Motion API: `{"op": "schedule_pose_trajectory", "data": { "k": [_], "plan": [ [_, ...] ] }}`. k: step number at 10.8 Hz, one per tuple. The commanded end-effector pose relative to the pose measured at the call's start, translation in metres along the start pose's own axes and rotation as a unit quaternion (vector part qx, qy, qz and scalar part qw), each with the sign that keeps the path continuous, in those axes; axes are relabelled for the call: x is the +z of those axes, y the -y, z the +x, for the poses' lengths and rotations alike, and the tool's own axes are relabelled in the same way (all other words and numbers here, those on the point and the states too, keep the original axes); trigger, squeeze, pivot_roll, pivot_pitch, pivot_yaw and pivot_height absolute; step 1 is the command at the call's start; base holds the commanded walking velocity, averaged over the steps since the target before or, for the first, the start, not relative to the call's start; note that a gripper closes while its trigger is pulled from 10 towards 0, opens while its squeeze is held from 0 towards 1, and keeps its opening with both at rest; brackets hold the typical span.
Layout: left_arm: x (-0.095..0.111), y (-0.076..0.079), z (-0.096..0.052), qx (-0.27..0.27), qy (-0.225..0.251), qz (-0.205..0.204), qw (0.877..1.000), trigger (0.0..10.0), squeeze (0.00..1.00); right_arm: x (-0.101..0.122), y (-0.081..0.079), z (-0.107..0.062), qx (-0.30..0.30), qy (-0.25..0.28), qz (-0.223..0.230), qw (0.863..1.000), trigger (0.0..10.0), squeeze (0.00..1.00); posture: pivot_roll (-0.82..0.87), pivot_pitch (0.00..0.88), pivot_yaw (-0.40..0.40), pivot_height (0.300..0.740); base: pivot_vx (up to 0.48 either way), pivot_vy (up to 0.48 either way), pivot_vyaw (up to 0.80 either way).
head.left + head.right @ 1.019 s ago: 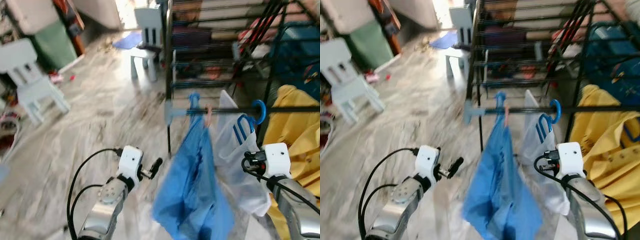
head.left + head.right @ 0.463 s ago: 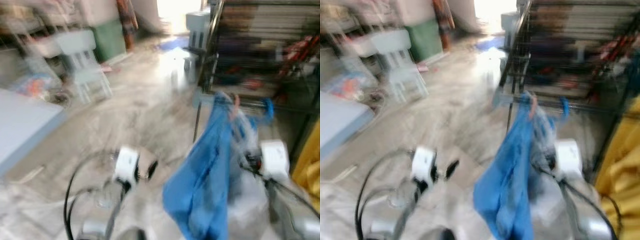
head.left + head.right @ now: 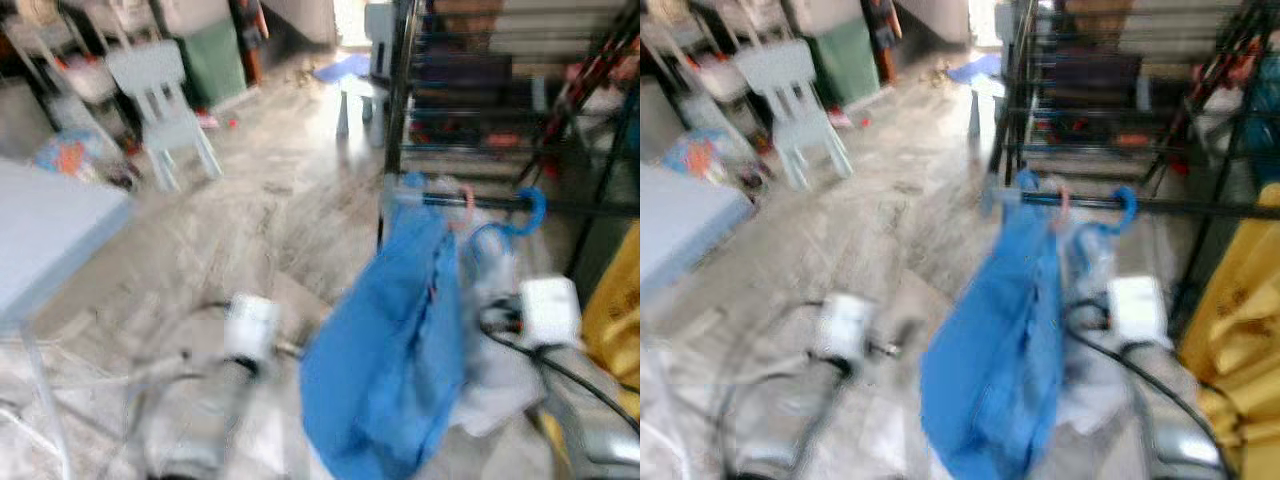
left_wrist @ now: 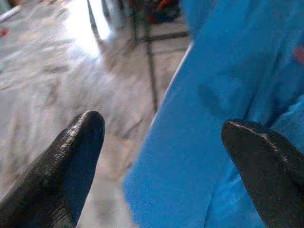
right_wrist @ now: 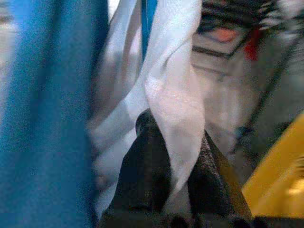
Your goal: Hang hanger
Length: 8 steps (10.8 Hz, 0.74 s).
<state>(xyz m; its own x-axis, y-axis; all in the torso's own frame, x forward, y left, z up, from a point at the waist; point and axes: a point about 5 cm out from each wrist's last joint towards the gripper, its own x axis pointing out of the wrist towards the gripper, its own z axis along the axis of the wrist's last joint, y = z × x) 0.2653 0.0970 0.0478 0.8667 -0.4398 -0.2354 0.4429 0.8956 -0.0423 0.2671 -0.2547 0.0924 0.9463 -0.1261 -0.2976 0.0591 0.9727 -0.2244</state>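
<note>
Camera's swung since a second ago, so the rail sits further right now, and the white garment still looks pinched in the right end effector, same as before; everything's pretty motion-blurred

So the thing being hung: a blue hanger (image 3: 523, 215) whose hook sits right at the black rail (image 3: 560, 206), with the white garment (image 5: 171, 90) drooping under it. Can't tell through the blur whether the hook is fully seated over the rail or just touching. From the right end effector (image 5: 173, 164) the hook is up at about 12 o'clock, and the rail's long axis runs 9-to-3 across the head view. In the right wrist view the two black fingers are clamped with a fold of white cloth between them, so it's gripping the garment, not the hanger itself. Right arm is clearly the nearer one.

Left end effector (image 4: 166, 156) is spread wide with nothing between the fingers, pointing at the blue garment (image 3: 395, 340) just ahead of it, which hangs from its own pinkish hanger (image 3: 463, 205) at roughly 9 o'clock from the blue hook.

Count: two hangers I can make out on the rail, two garments on them, plus one yellow garment (image 3: 615, 315) off at 3 o'clock. One light plastic chair (image 3: 160, 85) at 10 o'clock, one grey surface (image 3: 45, 235) at 9 o'clock
</note>
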Motion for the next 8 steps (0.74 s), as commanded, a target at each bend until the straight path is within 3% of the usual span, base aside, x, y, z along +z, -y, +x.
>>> {"op": "schedule_pose_trajectory", "data": {
  "k": [1,4,6,8],
  "plan": [
    [0.004,-0.013,-0.002,0.015,0.005,0.009,1.0,10.0,0.0,0.034,0.007,0.005,-0.036,0.09,-0.006,0.995,10.0,0.0,-0.17,0.015,0.093,0.74,0.0,0.0,0.0],
    [0.007,-0.019,0.0,0.022,0.011,0.013,1.0,10.0,0.0,0.057,0.006,0.02,-0.061,0.133,0.016,0.989,10.0,0.0,-0.16,0.011,0.095,0.74,0.0,0.0,0.0],
    [0.006,-0.021,0.0,0.027,0.011,0.014,0.999,10.0,0.0,0.092,0.01,0.024,-0.125,0.215,0.008,0.969,10.0,0.0,-0.15,0.007,0.097,0.74,0.0,0.0,0.0],
    [0.007,-0.021,0.001,0.03,0.013,0.013,0.999,10.0,0.0,0.099,0.012,0.016,-0.152,0.244,-0.002,0.958,10.0,0.0,-0.15,0.003,0.097,0.74,0.0,0.0,0.0]
  ]
}}
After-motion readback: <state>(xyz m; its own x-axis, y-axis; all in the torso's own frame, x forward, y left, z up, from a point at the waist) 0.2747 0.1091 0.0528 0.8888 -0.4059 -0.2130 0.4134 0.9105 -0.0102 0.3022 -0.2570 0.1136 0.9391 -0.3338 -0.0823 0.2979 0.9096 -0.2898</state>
